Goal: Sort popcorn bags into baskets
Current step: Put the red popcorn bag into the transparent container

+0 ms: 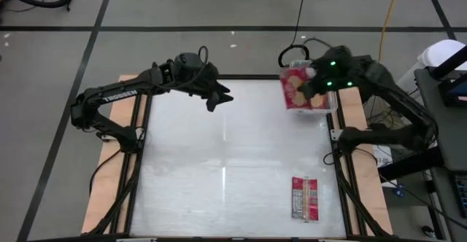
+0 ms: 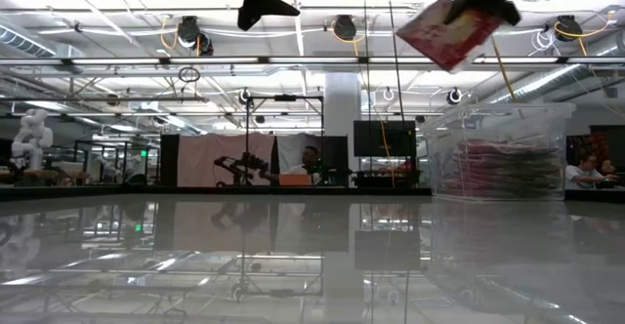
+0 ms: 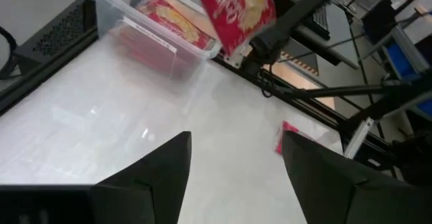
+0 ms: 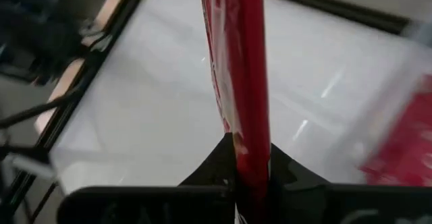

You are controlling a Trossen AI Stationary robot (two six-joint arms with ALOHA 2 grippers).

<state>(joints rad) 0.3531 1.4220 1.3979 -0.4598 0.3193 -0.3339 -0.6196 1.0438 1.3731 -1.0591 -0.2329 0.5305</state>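
While the right gripper (image 1: 315, 80), clamped on a red popcorn bag (image 1: 297, 90), hangs directly above the clear basket (image 2: 498, 153), the left gripper (image 1: 217, 96) waits empty, fingers apart, over the table's far edge.

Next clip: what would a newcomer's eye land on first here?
Probably the red popcorn bag pinched in the right hand, hanging in the air above the clear basket at the table's far right corner, which already holds other red packets. Next, one lone popcorn bag lying flat on the white table near its front right. The left hand, fingers apart and empty, hangs over the far left part of the table.
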